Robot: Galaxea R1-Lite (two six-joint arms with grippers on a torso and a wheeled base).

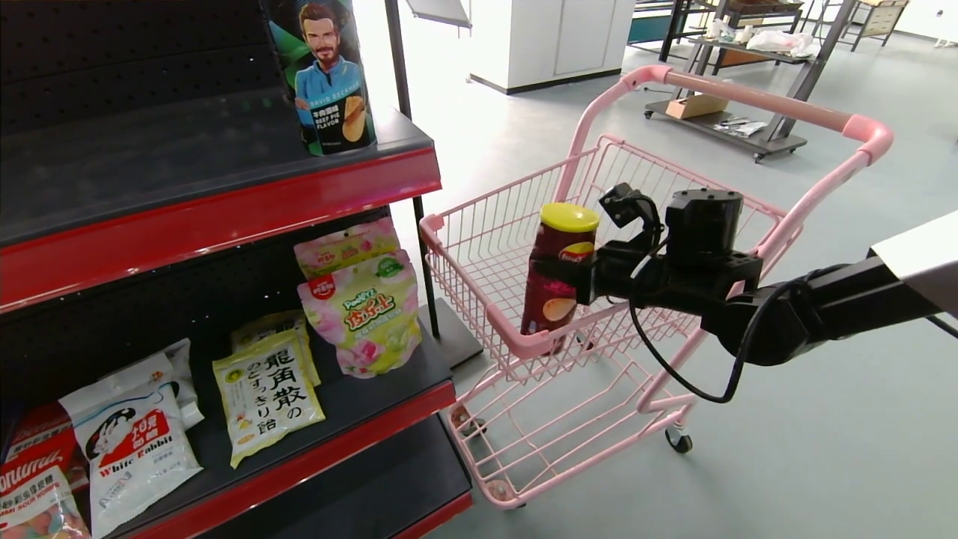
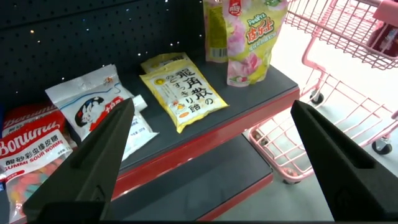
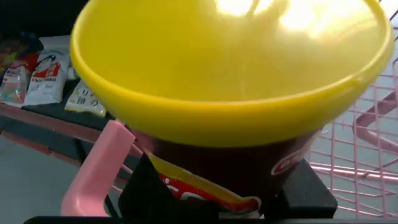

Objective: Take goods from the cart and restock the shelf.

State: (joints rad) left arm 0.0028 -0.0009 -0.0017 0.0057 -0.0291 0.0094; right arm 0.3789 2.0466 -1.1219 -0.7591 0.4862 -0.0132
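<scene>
The chip can stands roughly upright, a little right of centre in the head view. It's inside the pink cart, right by the near-left corner, w/ its top half poking above the rim. The right gripper is clamped on it from the side, about mid-body. Can't tell if the base is on the basket floor or off it, the rim wire hides that.

What could go wrong imo:
- **Rim catch:** the can's bottom is below the rim, so swinging it toward the shelf w/o lifting first would catch. The cart's on wheels, so it'd prob roll, or the can would twist in the grip.
- **Slip:** round slick tube + side pinch means it could pivot or slide.
- **Top board:** there's a tall green can at upper centre-left. Bump it and it tips.
- **Middle board:** standing pouches sit near the edge, easy to knock fwd too.

Views:
- **Right wrist cam:** the yellow lid is up close, w/ black fingers hugging the can body below it. The pink rim is just beside the can, tighter than the head cam suggests.
- **Left wrist cam:** the left gripper has its fingers spread wide w/ nothing between them. It hangs over the lower board, w/ flat bags at centre and a bare board below.
</scene>
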